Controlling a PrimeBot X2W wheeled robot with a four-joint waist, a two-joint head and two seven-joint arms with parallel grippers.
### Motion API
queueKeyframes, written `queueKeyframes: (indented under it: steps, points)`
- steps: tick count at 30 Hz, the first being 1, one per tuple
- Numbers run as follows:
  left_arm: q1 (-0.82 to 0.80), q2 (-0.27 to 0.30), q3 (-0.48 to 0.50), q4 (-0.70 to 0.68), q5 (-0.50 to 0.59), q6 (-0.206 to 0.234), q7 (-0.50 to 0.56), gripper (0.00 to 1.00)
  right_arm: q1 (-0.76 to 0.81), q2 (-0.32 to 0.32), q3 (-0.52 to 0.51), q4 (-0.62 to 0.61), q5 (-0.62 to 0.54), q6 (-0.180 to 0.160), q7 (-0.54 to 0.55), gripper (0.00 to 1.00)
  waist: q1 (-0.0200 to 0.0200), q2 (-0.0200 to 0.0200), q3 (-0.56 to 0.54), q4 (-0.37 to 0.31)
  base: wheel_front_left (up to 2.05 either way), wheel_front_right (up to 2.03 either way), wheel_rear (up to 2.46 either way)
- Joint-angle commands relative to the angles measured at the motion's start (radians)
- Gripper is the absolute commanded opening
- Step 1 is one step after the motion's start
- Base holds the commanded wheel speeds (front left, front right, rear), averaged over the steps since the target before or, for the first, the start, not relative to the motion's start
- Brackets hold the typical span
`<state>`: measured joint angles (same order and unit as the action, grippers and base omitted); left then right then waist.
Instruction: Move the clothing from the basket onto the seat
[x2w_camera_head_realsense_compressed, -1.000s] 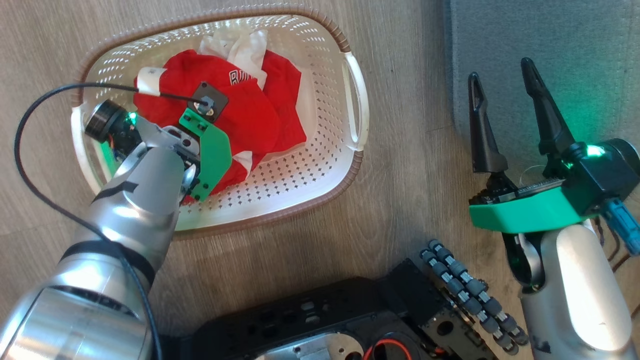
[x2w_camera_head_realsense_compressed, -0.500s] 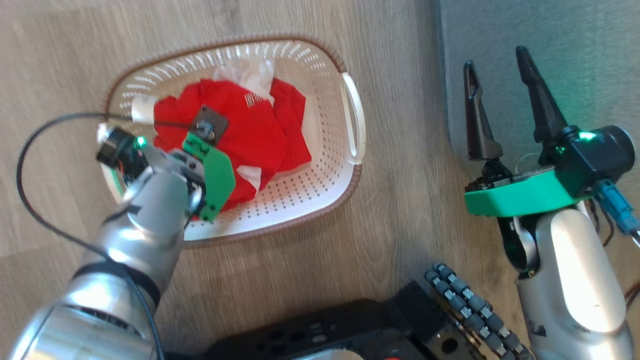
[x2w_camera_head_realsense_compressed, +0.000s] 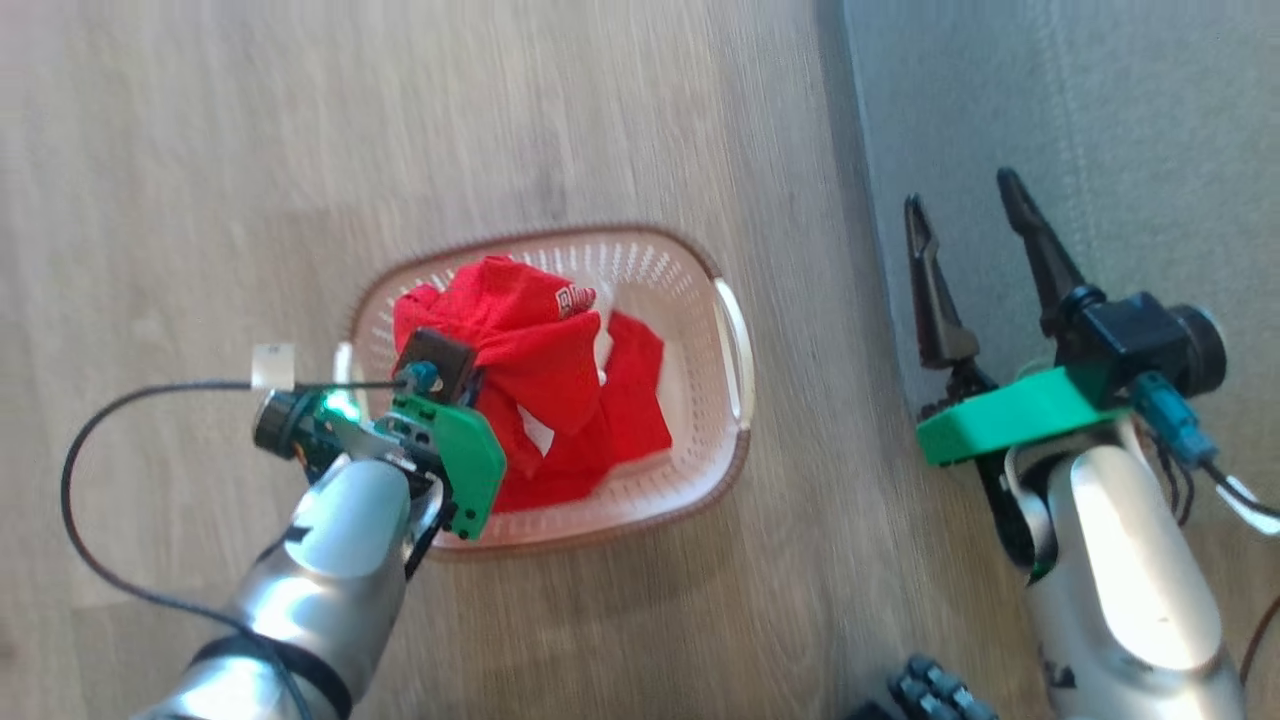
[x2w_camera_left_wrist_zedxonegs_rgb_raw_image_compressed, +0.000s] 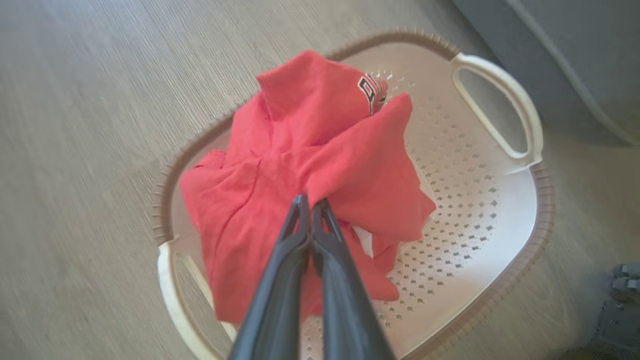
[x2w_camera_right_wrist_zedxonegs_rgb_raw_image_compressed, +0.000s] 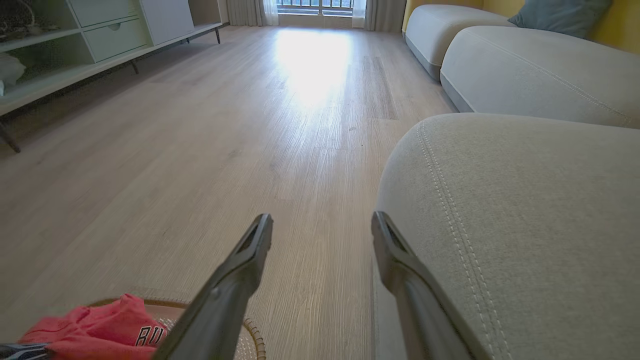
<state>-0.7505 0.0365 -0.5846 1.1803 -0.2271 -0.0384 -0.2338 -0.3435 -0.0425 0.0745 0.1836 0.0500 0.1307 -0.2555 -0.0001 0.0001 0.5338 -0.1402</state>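
Observation:
The clothing (x2w_camera_head_realsense_compressed: 530, 340), a bunched red shirt with lettering, hangs lifted above the cream basket (x2w_camera_head_realsense_compressed: 728, 340) on the wooden floor. My left gripper (x2w_camera_left_wrist_zedxonegs_rgb_raw_image_compressed: 310, 202) is shut on a fold of the red clothing (x2w_camera_left_wrist_zedxonegs_rgb_raw_image_compressed: 320, 150), which drapes down into the basket (x2w_camera_left_wrist_zedxonegs_rgb_raw_image_compressed: 500, 200). More red cloth (x2w_camera_head_realsense_compressed: 630, 410) lies inside. My right gripper (x2w_camera_head_realsense_compressed: 960, 205) is open and holds nothing, hovering over the left edge of the grey seat (x2w_camera_head_realsense_compressed: 1080, 120). In the right wrist view its fingers (x2w_camera_right_wrist_zedxonegs_rgb_raw_image_compressed: 250, 250) frame the floor and the seat (x2w_camera_right_wrist_zedxonegs_rgb_raw_image_compressed: 525, 215), with the red clothing (x2w_camera_right_wrist_zedxonegs_rgb_raw_image_compressed: 95, 330) at the bottom left.
Wooden floor (x2w_camera_head_realsense_compressed: 200, 150) surrounds the basket. A black cable (x2w_camera_head_realsense_compressed: 90, 470) loops off my left wrist. Further couch cushions (x2w_camera_right_wrist_zedxonegs_rgb_raw_image_compressed: 525, 70) line the right side, and a low cabinet (x2w_camera_right_wrist_zedxonegs_rgb_raw_image_compressed: 75, 40) stands along the far left wall.
My left gripper has risen, pulling the red shirt up out of the basket. The head view has pulled back and shifted, so the basket looks smaller. The right gripper stays open.

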Motion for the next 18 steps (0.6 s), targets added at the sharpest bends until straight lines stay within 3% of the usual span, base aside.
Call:
queueKeyframes:
  steps: [1, 5, 10, 18]
  points:
    - [0.023, 0.014, 0.018, -0.032, -0.025, 0.014, -0.019, 0.00, 0.036, -0.008, 0.024, -0.017, -0.001, 0.000, -0.006, 1.00, 0.0001, -0.0001, -0.106, 0.041, 0.00, 0.00, 0.00]
    - [0.049, 0.014, 0.030, -0.089, -0.063, 0.035, -0.027, 0.00, 0.049, -0.008, 0.018, -0.003, 0.005, 0.000, -0.006, 1.00, 0.0001, -0.0001, -0.170, 0.057, 0.00, 0.00, 0.00]
    - [0.110, 0.029, 0.091, -0.278, -0.064, 0.078, -0.028, 0.00, 0.085, -0.008, 0.012, 0.018, 0.008, 0.000, -0.006, 1.00, 0.0001, -0.0001, -0.248, 0.081, 0.00, 0.00, 0.00]
    - [0.241, 0.069, 0.226, -0.587, -0.037, 0.096, -0.028, 0.00, 0.147, -0.008, 0.016, 0.030, 0.025, 0.000, -0.006, 1.00, 0.0001, -0.0001, -0.366, 0.094, 0.00, 0.00, 0.00]
